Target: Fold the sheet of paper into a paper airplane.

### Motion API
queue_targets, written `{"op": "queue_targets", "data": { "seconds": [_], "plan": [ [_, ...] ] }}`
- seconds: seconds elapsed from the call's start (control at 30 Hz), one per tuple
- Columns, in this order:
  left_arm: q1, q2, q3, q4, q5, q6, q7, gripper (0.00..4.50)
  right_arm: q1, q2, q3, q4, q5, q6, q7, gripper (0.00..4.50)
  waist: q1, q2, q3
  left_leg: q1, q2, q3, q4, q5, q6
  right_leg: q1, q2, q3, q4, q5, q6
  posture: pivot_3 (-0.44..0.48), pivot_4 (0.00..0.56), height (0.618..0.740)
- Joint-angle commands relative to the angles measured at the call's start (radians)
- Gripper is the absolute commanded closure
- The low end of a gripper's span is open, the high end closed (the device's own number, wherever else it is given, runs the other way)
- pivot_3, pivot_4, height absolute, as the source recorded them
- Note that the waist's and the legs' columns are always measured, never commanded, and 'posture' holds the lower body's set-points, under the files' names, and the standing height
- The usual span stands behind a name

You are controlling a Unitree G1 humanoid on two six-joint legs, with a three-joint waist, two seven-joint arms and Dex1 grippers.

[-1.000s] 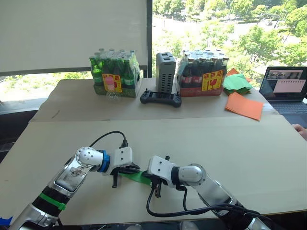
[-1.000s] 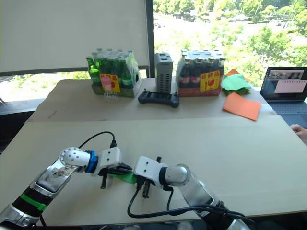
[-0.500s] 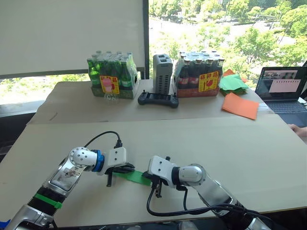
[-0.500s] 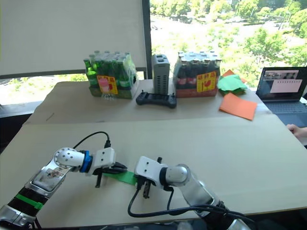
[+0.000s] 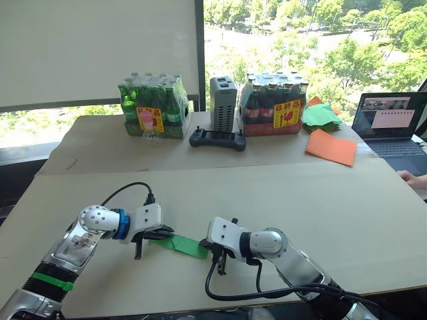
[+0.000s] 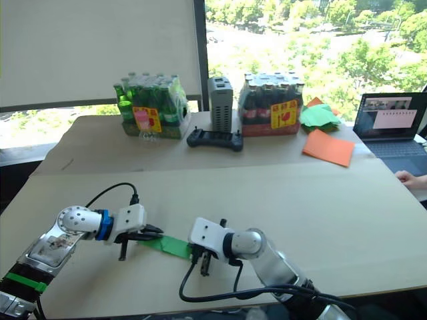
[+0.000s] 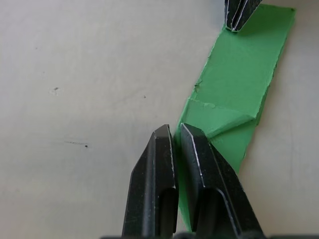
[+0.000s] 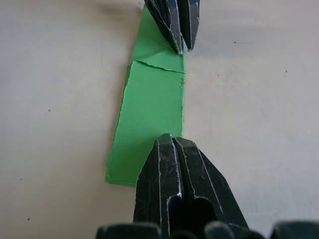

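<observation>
Two hands pin the sheet of paper (image 5: 179, 245), now a narrow folded strip, near the tabletop's (image 5: 320, 200) front edge: left hand (image 5: 139, 252) & right hand (image 5: 220, 265), each w/ fingers pressed together on opposite ends, prob. holding it flat to set the crease.

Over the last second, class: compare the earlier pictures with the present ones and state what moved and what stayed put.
The left tool drew away to the robot's left, so more of the sheet of paper now lies bare between it and the right tool. Both tools stay shut on the folded green strip's ends. The right tool, bottle packs and controller kept their places.
</observation>
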Motion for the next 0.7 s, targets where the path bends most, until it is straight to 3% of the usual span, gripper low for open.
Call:
{"op": "queue_targets", "data": {
  "seconds": [0.03,0.27,0.43,0.7],
  "plan": [
    [0.036,0.048,0.012,0.115,0.072,0.024,0.027,4.16,0.002,-0.018,0.005,0.012,-0.013,0.023,0.011,4.45,0.001,0.0,0.0,0.0,0.0,0.0,0.0,0.0,0.0,0.0,0.0,0.0,0.0,0.0,0.0,0.0,0.15,0.675],
    [0.037,0.049,0.052,0.113,0.053,0.031,0.046,4.16,-0.008,-0.023,0.001,0.005,-0.017,-0.002,0.015,4.45,0.005,0.0,0.0,0.002,0.0,0.0,-0.001,0.0,0.0,0.002,0.0,0.0,0.0,0.0,0.0,0.0,0.15,0.675],
    [0.054,0.054,0.149,0.056,-0.032,0.113,0.054,4.16,-0.019,-0.012,-0.038,-0.037,0.015,-0.028,0.019,4.45,0.003,0.0,0.001,-0.001,0.0,0.0,-0.001,0.0,0.0,-0.001,0.0,0.0,-0.001,0.0,0.0,0.0,0.15,0.675],
    [0.186,0.053,0.373,-0.241,-0.295,0.403,0.069,4.16,-0.044,0.018,-0.207,-0.189,0.15,0.036,0.013,4.45,0.004,-0.001,0.003,-0.021,-0.001,0.0,0.002,0.004,-0.008,-0.02,-0.001,0.0,0.0,0.0,0.0,0.0,0.15,0.675]
  ]
}}
